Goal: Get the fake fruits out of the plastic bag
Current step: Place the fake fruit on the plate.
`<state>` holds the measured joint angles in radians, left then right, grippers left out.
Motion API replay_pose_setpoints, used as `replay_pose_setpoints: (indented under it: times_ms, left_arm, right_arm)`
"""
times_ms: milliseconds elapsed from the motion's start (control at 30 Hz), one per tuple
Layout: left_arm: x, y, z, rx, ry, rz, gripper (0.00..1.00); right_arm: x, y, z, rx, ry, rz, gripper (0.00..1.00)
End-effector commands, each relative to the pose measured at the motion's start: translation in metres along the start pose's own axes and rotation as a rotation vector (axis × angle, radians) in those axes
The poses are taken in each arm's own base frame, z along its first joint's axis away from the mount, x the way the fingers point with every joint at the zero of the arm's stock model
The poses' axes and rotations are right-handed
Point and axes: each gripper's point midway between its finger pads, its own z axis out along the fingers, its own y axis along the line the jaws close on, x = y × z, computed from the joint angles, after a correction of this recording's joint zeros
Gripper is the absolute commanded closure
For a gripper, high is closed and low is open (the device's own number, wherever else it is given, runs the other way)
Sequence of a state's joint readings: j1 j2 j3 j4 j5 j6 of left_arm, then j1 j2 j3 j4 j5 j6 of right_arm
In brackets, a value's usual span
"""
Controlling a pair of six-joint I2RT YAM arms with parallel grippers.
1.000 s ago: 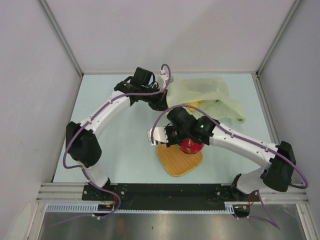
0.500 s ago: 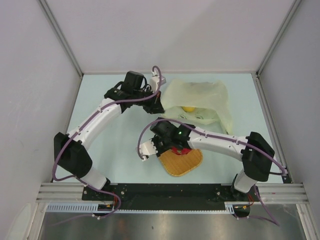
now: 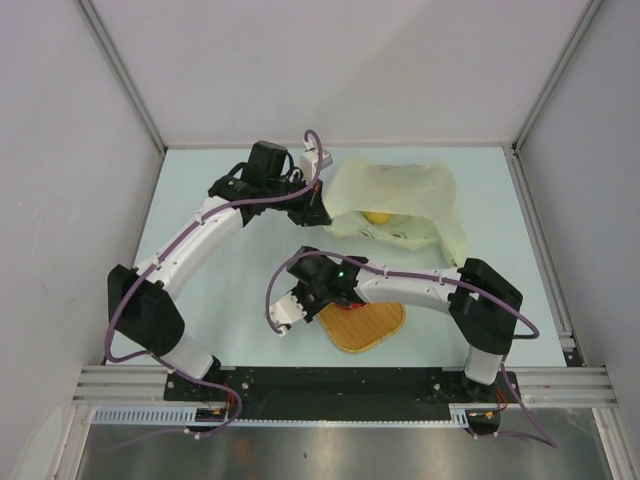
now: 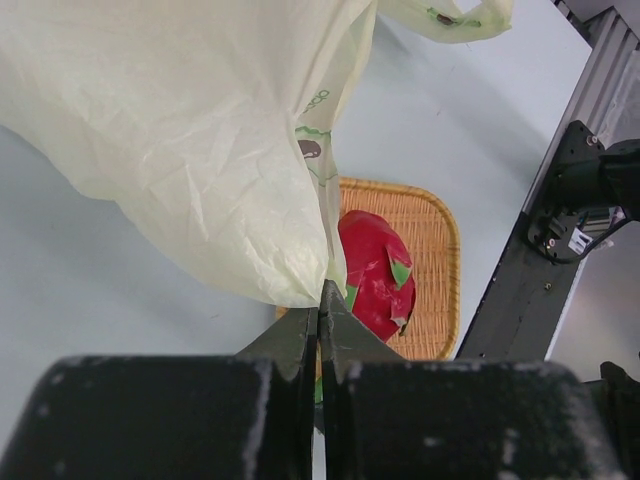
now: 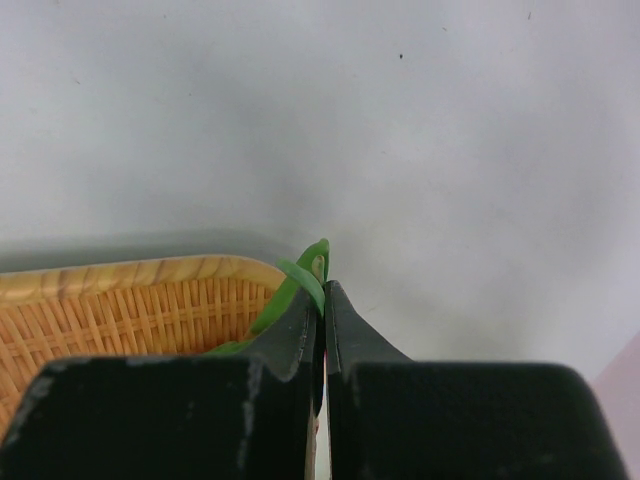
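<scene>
Firmly, the plastic bag [image 4: 180,120] was pinched in the closed left claw [image 4: 322,300]; a green tip of the dragon fruit [image 5: 296,288] was clamped in the closed right claw [image 5: 322,298], beside the mat [image 5: 130,310].

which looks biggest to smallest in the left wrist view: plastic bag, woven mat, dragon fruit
1. plastic bag, largest by far, though it hangs nearest the camera
2. woven mat, partly hidden behind the bag
3. dragon fruit, lying on the mat
</scene>
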<state>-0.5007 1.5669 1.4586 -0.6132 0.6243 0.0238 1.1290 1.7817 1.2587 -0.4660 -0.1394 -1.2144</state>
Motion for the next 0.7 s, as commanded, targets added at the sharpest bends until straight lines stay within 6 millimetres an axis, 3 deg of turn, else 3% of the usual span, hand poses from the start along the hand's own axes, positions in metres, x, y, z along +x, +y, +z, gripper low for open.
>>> replay_pose_setpoints:
  times_ms: [0,200,333,433,667]
  left_arm:
    - [-0.013,-0.013,-0.01,0.038,-0.053,0.02,1.0]
    - [-0.013,-0.015,-0.012,0.042,-0.059,0.023,1.0]
    - [-0.011,-0.015,-0.011,0.045,-0.055,0.021,1.0]
    - [-0.01,-0.016,-0.011,0.055,-0.051,0.018,1.0]
    - [-0.013,-0.016,-0.009,0.061,-0.053,0.019,1.0]
  right_arm:
    - [-0.019,-0.028,-0.001,0.064,-0.052,-0.059,1.0]
    - [-0.017,-0.027,0.01,0.051,-0.034,-0.045,0.97]
    - [-0.019,-0.029,0.013,0.058,-0.044,-0.031,0.77]
    - [-0.02,-0.028,0.013,0.058,-0.049,-0.013,0.7]
    - [-0.02,-0.03,0.013,0.066,-0.052,0.012,0.67]
